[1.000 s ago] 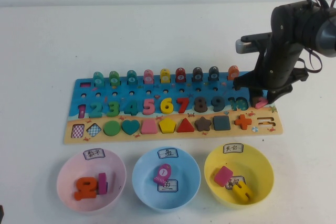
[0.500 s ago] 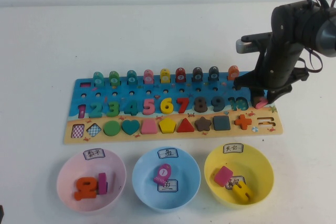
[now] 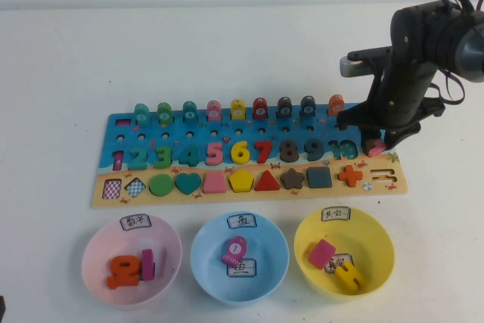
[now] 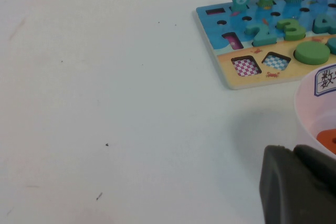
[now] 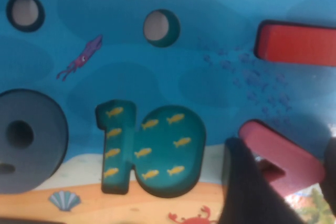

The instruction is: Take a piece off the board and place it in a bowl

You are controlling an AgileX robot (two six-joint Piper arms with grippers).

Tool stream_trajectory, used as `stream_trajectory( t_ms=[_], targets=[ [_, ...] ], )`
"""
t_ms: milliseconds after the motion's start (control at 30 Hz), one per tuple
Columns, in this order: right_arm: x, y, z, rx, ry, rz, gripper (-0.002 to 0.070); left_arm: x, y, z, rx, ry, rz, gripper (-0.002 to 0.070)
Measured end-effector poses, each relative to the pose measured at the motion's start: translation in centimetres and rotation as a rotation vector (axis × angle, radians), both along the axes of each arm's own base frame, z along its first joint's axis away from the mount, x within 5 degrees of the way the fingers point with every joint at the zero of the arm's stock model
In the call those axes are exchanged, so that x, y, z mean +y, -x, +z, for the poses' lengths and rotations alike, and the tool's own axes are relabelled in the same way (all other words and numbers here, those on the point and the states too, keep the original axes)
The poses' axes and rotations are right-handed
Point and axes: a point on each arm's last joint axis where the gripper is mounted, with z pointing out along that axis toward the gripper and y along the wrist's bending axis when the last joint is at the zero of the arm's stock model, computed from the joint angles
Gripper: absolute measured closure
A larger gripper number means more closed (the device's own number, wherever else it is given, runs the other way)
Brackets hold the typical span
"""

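Nearest the robot, three round plastic bowls in a row: pink bowl with an orange number and a magenta block, light-blue bowl with one pink fish-shaped peg, and the yellow bowl, smooth and glossy, white labels with black characters, already carrying a magenta square and a yellow piece. Left gripper parked well above bare table beside the pink bowl; only its dark fingertips show in its wrist view, clenched, holding nothing. Beyond the bowls, the board: long flat painted wood, blue upper field with chunky numbers and a back row of fish pegs, sandy lower strip with shapes and an orange plus. At its right end, just past the teal 10, sits the piece, a thick coral-pink chevron, matte, square-cut edges, apparently seated in its recess. Right gripper is down on it, fingers straddling the chevron's arms, one dark pad against its flank; reads as clenched on the piece or nearly so. Judgement: grip step nearly made. Squeeze across the flat flanks rather than the point, lift straight up to clear the recess walls, then carry toward the yellow bowl; a slanted pull could jam the wood or tug the board.
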Motion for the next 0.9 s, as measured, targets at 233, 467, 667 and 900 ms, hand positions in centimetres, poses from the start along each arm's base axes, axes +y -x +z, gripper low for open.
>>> stream_trajectory(
  t_ms=[233,467,667,900],
  targets=[
    [0.0,0.0,0.3,-0.007,0.000,0.001,0.0412,0.0,0.0,0.0,0.000,0.000,0.000,0.0678],
    [-0.2,0.3,2.1,-0.046,-0.007,0.002,0.0412,0.0,0.0,0.0,0.000,0.000,0.000,0.0678],
    [-0.2,1.2,4.2,-0.052,0.005,0.014,0.0412,0.0,0.0,0.0,0.000,0.000,0.000,0.0678],
    [1.3,4.3,7.8,-0.105,0.018,0.077,0.0412,0.0,0.0,0.0,0.000,0.000,0.000,0.0678]
  ],
)
